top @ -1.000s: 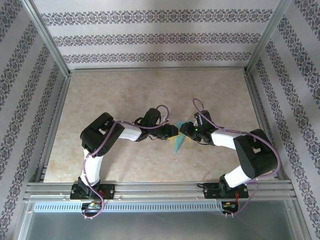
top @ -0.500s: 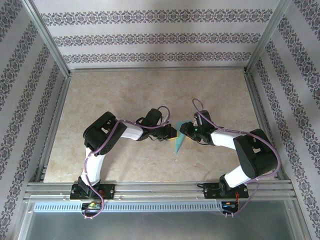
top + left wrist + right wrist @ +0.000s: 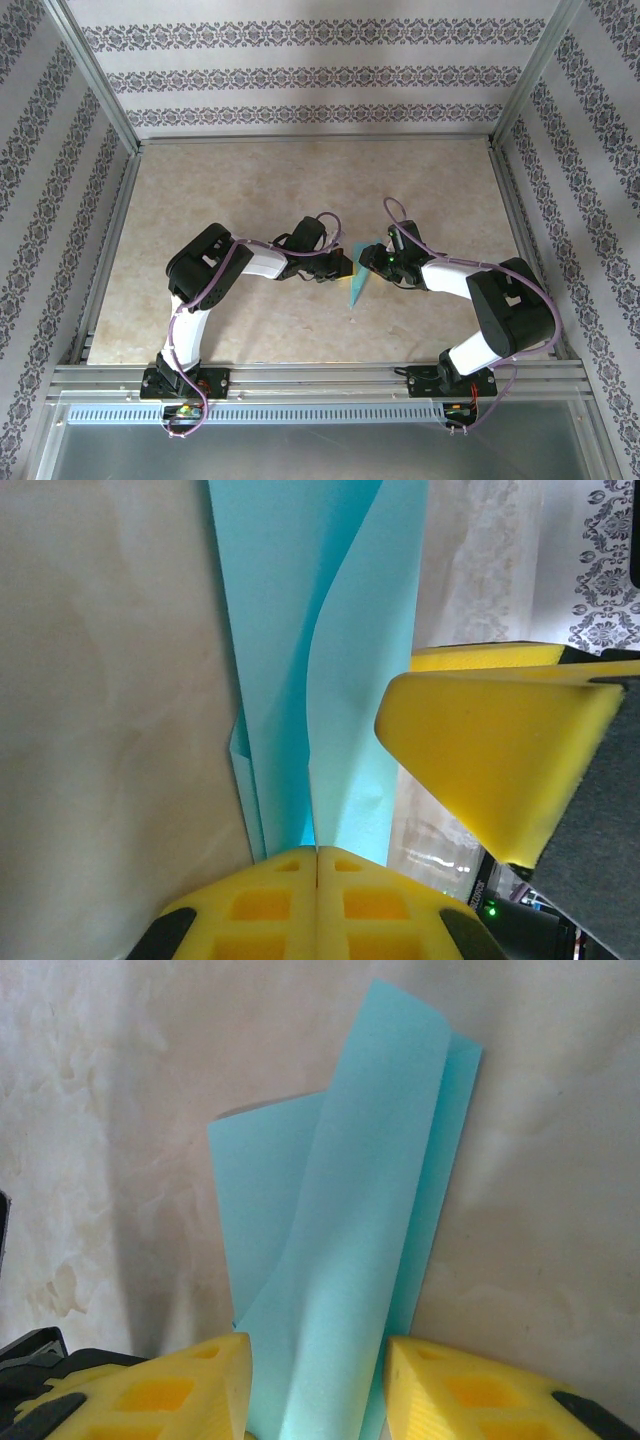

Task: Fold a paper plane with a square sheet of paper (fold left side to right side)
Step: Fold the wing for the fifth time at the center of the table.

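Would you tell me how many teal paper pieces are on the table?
1: the folded teal paper sits centrally on the table, pinched by the shut left pincer and passing through the open right pincer. More could hide under them.

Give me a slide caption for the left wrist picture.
Left gripper pinched shut on the folded teal paper, the other arm's yellow finger close beside it.

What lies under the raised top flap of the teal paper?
Under the top flap lies a lower layer of the same paper, its edges showing at both sides, over the beige table. The flap covers its middle, so creases there cannot be seen.
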